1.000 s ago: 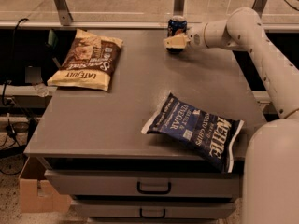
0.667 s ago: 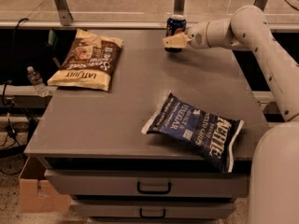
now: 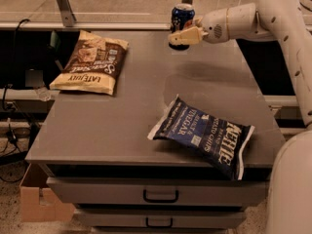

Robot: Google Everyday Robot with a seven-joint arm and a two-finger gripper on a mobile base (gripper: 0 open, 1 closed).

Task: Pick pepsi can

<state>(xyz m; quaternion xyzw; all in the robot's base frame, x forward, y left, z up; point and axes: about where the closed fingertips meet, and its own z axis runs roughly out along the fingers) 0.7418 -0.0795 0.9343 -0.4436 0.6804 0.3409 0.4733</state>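
Observation:
The pepsi can (image 3: 182, 16), a small dark blue can with a silver top, is at the far edge of the grey table (image 3: 122, 116), right of centre. My gripper (image 3: 184, 36) reaches in from the right. Its tan fingers (image 3: 188, 35) are closed around the can's lower half. The can stands upright in the grip, and its base looks slightly above the table top. The white arm (image 3: 273, 18) runs off to the right.
A brown chip bag (image 3: 92, 62) lies at the far left of the table. A flat dark blue chip bag (image 3: 204, 133) lies at the front right, overhanging the edge. Drawers (image 3: 161, 195) sit below the table top. A cardboard box (image 3: 36, 199) stands on the floor at left.
The gripper and the pepsi can in it have risen a little from the table. Both chip bags have stayed put.

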